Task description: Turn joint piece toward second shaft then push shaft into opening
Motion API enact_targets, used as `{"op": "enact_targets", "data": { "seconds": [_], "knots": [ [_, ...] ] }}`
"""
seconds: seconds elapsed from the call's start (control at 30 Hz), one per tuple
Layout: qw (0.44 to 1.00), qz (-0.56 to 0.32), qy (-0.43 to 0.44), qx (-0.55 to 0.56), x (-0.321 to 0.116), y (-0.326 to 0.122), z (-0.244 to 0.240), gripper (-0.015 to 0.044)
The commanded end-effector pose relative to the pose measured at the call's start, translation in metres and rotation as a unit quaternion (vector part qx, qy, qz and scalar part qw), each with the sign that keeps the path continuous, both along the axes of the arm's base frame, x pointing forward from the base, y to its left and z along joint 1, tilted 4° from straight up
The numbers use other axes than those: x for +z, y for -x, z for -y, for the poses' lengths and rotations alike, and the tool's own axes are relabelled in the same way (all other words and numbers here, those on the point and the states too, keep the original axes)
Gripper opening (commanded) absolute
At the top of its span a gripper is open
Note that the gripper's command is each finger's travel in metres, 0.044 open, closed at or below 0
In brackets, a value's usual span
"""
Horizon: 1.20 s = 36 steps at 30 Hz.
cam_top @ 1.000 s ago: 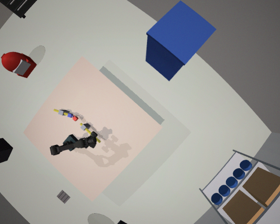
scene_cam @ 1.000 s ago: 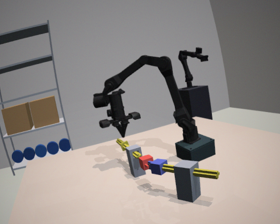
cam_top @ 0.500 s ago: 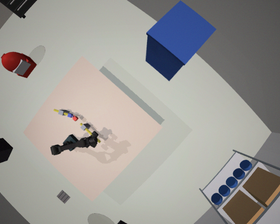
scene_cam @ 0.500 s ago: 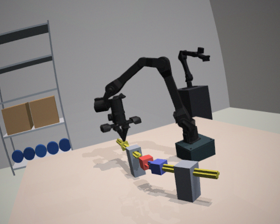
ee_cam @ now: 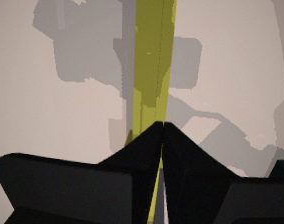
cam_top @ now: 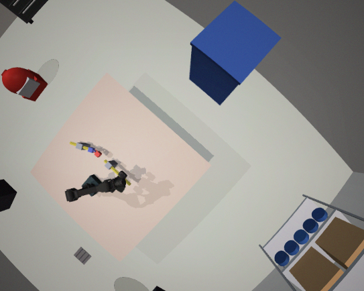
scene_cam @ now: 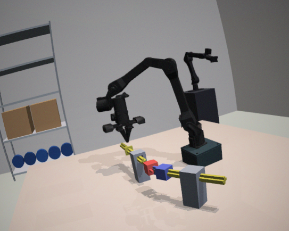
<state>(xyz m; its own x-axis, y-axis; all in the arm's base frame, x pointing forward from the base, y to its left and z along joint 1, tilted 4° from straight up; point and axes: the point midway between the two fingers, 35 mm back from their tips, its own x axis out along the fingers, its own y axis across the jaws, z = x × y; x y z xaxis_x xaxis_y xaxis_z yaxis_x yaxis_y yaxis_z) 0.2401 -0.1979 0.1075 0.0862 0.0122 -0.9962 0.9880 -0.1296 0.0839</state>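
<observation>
Slide block: stood upright on the table, with the second shaft running through it and showing on both sides.
Joint piece: the red cube was just beside the slide block, on the side facing the fixed block; where its opening pointed could not be told.
Shaft end: it stopped short of the red cube in the top view, with a gap between.
Blue piece: lay past the red cube from the slide block, joined to the fixed shaft.
Fixed block: held the fixed shaft, near the slide block.
Gripper: fingers narrow, tips together, holding nothing, above the second shaft on the slide block's far side from the joint; contact could not be told.
Shelf: well apart from the slide block, it contained brown boxes and a row of blue round things.
</observation>
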Motion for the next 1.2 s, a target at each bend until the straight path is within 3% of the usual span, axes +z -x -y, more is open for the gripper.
{"op": "enact_targets", "data": {
  "seconds": [0.0,0.5,1.17],
  "knots": [
    [1.000,0.000,0.000,0.011,0.004,0.000,0.000,0.0053],
    [0.965,0.005,0.024,0.261,0.036,-0.001,0.002,0.0440],
    [0.822,0.009,0.051,0.568,0.077,0.004,0.002,0.0440]
  ]
}}
